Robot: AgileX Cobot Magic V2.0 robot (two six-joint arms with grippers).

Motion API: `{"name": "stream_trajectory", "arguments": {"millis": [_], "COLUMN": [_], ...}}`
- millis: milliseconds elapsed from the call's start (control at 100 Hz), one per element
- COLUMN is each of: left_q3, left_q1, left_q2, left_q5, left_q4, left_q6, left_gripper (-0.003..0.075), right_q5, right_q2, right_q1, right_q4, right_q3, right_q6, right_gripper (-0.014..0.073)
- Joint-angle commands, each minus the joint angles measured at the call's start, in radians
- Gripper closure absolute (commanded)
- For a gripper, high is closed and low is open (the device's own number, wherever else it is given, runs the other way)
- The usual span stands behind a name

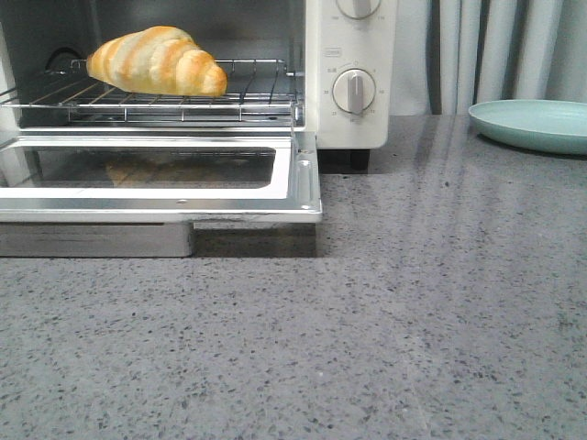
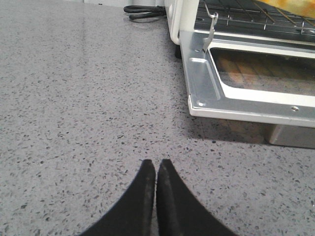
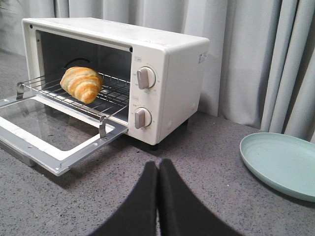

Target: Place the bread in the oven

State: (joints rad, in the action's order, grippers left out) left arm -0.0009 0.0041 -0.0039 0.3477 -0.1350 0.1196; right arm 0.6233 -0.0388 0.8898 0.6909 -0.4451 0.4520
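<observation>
Bread (image 3: 82, 83) on oven (image 3: 170, 83) rack, apart from right end effector (image 3: 157, 169)

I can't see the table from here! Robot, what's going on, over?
Left gripper shut, empty; right gripper shut, empty. Bread lying on the wire rack inside the oven. Door hanging open; nothing in the way.

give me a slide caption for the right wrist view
Bread resting on the wire rack of the open oven, empty green plate nearby, right gripper closed over the countertop.
</observation>
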Motion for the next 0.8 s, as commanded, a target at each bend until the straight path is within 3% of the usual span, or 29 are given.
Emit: {"name": "stream_trajectory", "arguments": {"millis": [0,280,420,550,650,790], "left_q3": [0.024,0.024,0.024,0.024,0.024,0.024], "left_q1": [0.001,0.001,0.001,0.001,0.001,0.001], "left_q2": [-0.029,-0.029,-0.029,-0.029,-0.029,-0.029], "left_q5": [-0.042,-0.042,-0.042,-0.042,-0.042,-0.042], "left_q4": [-0.017,-0.017,-0.017,-0.017,-0.017,-0.017], "left_q6": [-0.011,-0.011,-0.011,-0.011,-0.011,-0.011], "left_gripper": [0.0741,0.0741,0.0741,0.0741,0.0741,0.0741], "right_q5": [-0.059,0.07,-0.008,-0.101,-0.187,-0.385], "right_q2": [-0.016,-0.016,-0.016,-0.016,-0.023,-0.038], "right_q1": [-0.006,-0.006,-0.009,-0.076,-0.208,-0.435], "right_q4": [0.041,0.043,0.096,0.08,-0.084,-0.378], "right_q3": [-0.021,0.011,0.09,0.165,0.215,0.324], "right_q6": [-0.004,-0.004,-0.004,-0.004,-0.062,-0.318], "right_gripper": [0.0662,0.0662,0.0662,0.0662,0.0662,0.0662]}}
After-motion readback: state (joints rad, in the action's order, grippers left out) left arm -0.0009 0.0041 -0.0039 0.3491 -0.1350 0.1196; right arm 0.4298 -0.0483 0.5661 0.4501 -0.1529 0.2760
